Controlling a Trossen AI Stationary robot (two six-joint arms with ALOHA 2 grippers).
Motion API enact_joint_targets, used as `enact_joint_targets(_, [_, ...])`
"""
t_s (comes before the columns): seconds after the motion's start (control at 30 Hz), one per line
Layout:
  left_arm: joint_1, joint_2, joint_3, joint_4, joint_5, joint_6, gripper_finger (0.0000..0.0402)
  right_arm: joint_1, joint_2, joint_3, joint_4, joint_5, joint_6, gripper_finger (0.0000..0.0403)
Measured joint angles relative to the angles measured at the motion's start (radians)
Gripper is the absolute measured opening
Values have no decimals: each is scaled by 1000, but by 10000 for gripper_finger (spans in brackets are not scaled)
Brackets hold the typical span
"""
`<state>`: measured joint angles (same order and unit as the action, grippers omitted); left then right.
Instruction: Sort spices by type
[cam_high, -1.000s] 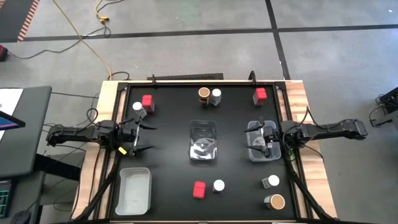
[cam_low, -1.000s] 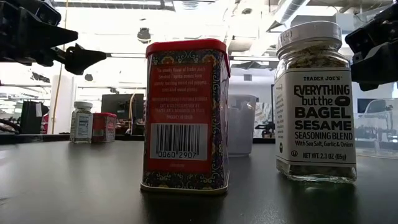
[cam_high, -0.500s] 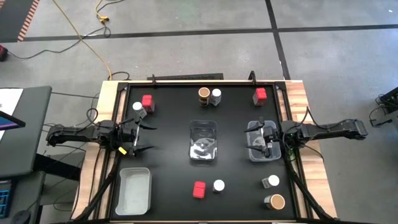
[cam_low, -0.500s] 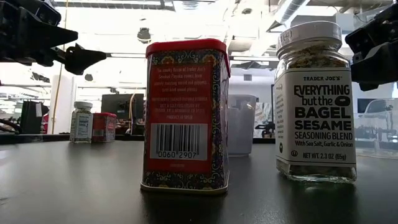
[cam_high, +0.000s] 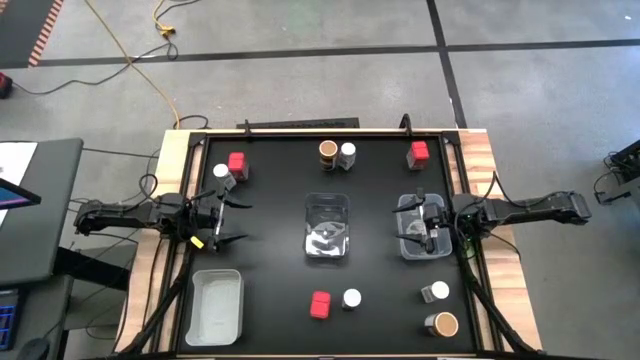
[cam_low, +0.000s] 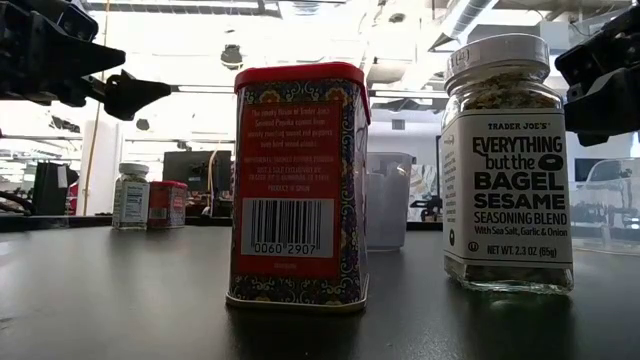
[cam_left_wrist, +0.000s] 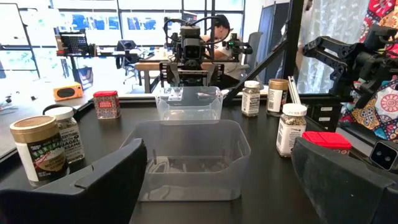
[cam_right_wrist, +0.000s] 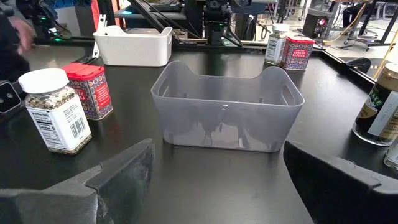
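left gripper (cam_high: 228, 221) wide, left tabletop (cam_high: 270, 260) edge | right gripper (cam_high: 421, 223) wide, seemingly over clear bin (cam_high: 422, 241) | middle bin (cam_high: 326, 227) has open surround

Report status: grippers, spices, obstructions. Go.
Left gripper open, empty, table's left side. Right gripper open, empty, over the right clear bin. Spices unsorted, paired around the table. Center bin between arms; no obstruction seen.

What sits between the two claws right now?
In the high view, two clear bins: the middle bin in the table's centre and another bin right by the right claw. The left claw faces them over bare tabletop.
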<state>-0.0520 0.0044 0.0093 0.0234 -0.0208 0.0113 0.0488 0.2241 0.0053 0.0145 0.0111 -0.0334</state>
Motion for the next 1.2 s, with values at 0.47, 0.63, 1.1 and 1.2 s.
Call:
enact_joint_targets(0.47, [0,0,0,0,0,-14,383,0,0,0,0,0,0,384])
enact_joint_targets(0.63, [0,0,0,0,0,-64,383,0,0,0,0,0,0,384])
enact_joint_targets(1.1, [0,0,0,3,-11,-105,383,0,0,0,0,0,0,384])
enact_joint_targets(1.2, [0,0,0,3,-12,-105,383,0,0,0,0,0,0,384])
